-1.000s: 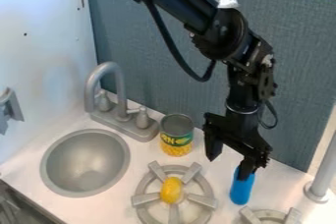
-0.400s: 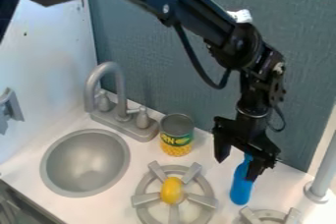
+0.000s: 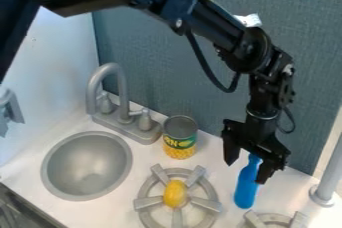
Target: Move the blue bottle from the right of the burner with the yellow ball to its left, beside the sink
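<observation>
So the claw (image 3: 246,172) is spread, one finger on each side of the slim neck of the blue bottle (image 3: 245,190), no pinch yet. The bottle looks upright on the counter (image 3: 216,161), right of the burner (image 3: 212,188) with the yellow fruit (image 3: 175,194) and just far of the near burner (image 3: 275,217).

Tbh the thing I'd sort first is centering: there's a visible gap on the left, while the right finger overlaps the bottle's edge. Can't tell if it's actually touching. I'd nudge the claw right a touch so both pads meet the neck together, else one side probably shoves it over. Tall skinny shape, so likely tippy. A bit lower would probably grip better too, if the palm has room above the top. Close slowly, then lift straight up, well away from the can (image 3: 180,138).
</observation>
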{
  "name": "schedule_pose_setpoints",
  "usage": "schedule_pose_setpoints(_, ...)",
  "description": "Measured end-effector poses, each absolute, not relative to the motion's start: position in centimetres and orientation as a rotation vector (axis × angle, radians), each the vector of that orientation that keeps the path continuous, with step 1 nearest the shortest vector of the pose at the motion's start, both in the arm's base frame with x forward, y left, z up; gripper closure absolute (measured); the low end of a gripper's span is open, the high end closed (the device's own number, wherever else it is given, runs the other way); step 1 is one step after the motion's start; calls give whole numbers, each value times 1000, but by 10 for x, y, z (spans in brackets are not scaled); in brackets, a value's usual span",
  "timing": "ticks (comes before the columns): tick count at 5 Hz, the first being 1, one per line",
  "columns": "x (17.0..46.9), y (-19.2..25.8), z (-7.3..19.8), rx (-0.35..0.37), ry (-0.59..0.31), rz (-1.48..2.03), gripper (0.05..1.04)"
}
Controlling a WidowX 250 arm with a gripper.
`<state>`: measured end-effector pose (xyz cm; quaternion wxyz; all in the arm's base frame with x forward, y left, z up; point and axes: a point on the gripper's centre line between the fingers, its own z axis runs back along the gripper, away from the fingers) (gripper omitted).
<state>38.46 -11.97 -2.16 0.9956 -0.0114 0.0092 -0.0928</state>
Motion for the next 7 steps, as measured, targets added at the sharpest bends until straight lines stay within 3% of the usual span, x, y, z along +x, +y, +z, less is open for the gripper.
schedule_pose_setpoints(1,389,-121,-30,-23,25,-177,116)
schedule_pose_setpoints(3,393,-124,-37,-26,43,-172,621)
schedule_pose_setpoints(5,371,-118,-31,-24,75,-187,670)
schedule_pose_setpoints(7,326,-91,37,-139,-63,-143,697)
